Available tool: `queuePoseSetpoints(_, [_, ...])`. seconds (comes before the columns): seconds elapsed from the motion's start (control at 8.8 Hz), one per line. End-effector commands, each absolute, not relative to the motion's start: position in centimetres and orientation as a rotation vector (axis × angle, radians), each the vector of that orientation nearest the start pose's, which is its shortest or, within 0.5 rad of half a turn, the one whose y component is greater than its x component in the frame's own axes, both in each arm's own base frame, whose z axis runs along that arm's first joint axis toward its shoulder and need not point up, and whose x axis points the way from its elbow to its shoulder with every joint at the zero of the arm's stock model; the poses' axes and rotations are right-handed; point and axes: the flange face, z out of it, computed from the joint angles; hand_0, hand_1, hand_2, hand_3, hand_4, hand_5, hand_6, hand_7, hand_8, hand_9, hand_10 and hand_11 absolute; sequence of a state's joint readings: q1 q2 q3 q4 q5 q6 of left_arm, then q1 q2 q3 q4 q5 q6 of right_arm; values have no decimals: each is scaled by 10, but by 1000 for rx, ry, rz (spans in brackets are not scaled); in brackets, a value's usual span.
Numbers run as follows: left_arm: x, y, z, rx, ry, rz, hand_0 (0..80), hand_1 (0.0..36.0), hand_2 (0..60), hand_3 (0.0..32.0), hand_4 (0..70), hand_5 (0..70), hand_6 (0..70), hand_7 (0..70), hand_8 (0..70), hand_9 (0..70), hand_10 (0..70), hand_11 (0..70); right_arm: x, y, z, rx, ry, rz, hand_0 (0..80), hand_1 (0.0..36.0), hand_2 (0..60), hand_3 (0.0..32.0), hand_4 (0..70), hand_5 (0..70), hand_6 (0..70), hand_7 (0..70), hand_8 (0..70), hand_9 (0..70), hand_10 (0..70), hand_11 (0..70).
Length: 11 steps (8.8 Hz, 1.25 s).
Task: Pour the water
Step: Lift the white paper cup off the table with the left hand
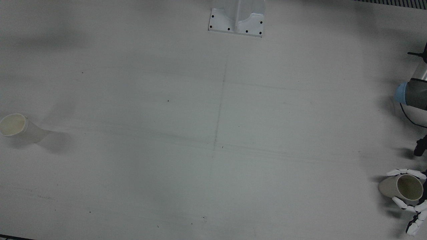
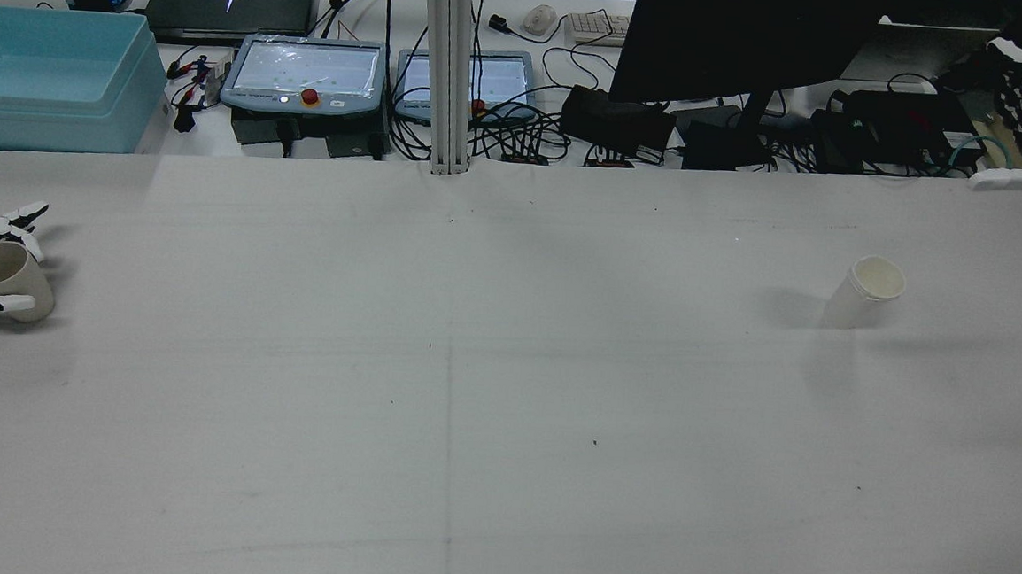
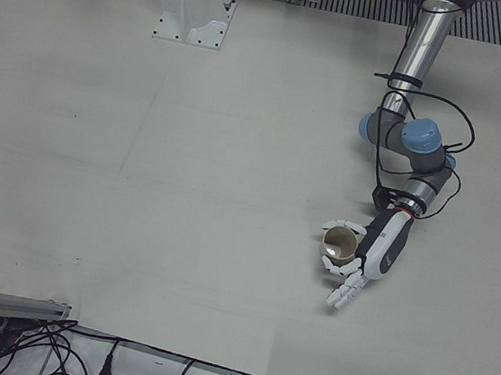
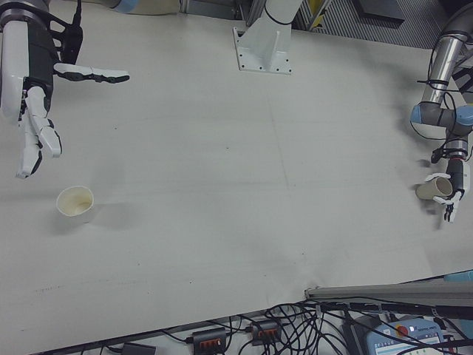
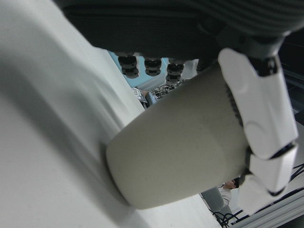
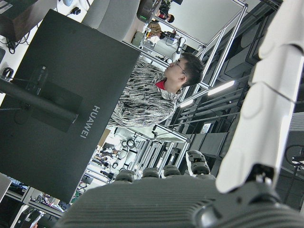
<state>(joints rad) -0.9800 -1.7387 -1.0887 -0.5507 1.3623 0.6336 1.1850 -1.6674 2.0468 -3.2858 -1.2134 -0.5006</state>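
My silver tube arm (image 3: 426, 40), upper right of the left-front view, has blue joint caps, looping black cables, and a white-segmented, black-jointed left hand (image 3: 372, 256).

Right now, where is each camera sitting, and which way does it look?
Front view: overhead, straight down; left robot hand round the tan paper cup.
Rear view: high behind, facing forward; both hands at the edges.
Left-front view: operators' side, left arm, same tan cup.
Right-front view: operators' side; open right robot hand above the white paper cup.
Left hand view: on the hand, cup close-up.
Right hand view: on the hand, facing a black monitor.
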Motion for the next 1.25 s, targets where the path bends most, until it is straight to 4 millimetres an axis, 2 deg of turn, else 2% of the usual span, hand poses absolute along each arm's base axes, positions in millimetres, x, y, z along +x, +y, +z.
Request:
queuePoseSetpoints(0.0, [187,-557,763,207,2113,-1469,384,352,600,0,362,480,79,87,42,65,52,91,-5,-468,518,-539,2628,-2108,524,184,6,0,16,105,1,22,0,0,0,0])
queuePoseSetpoints(0.11, [190,-561,741,182,2133,-1475,386,348,600,0,362,493,80,89,41,65,49,88,-4,-463,528,-535,2614,-2141,523,185,7,0,16,101,0,21,0,0,0,0])
queuePoseSetpoints(0.23, [194,-567,712,149,2161,-1482,391,359,600,0,362,501,78,86,36,58,46,83,-3,-459,551,-543,2586,-2206,524,185,4,0,15,95,0,19,0,0,0,0])
queuePoseSetpoints(0.34, [197,-571,674,119,2189,-1485,392,360,600,0,363,502,77,86,34,55,45,82,-7,-463,591,-541,2546,-2292,522,183,5,0,13,87,0,12,0,0,0,0])
queuePoseSetpoints(0.45, [197,-571,640,102,2200,-1485,395,360,600,0,362,492,75,83,32,51,42,78,-13,-470,627,-540,2557,-2289,512,175,11,0,10,68,0,1,0,2,0,0])
queuePoseSetpoints(0.57, [196,-569,615,99,2209,-1481,402,360,600,0,362,497,74,82,29,46,39,75,-20,-477,675,-510,2583,-2252,505,170,11,0,2,34,0,0,0,4,0,0])
queuePoseSetpoints(0.68, [194,-567,594,101,2211,-1481,407,360,600,0,360,494,73,80,28,44,38,73,-37,-475,707,-477,2626,-2248,505,170,14,0,1,22,0,0,0,9,0,0])
queuePoseSetpoints(0.91, [192,-564,556,103,2224,-1474,419,360,600,0,358,488,71,78,24,38,36,71,-54,-461,769,-440,2635,-2332,515,182,35,0,25,62,0,0,0,7,0,0])
queuePoseSetpoints(1.02, [192,-563,544,103,2222,-1473,424,360,600,0,359,494,71,79,23,37,36,71,-58,-458,801,-421,2652,-2316,509,178,35,0,19,43,0,0,0,7,0,0])
queuePoseSetpoints(1.14, [193,-563,543,102,2219,-1476,425,360,600,0,360,497,72,80,23,37,36,71,-61,-461,825,-403,2646,-2326,505,172,25,0,9,26,0,0,0,2,0,0])
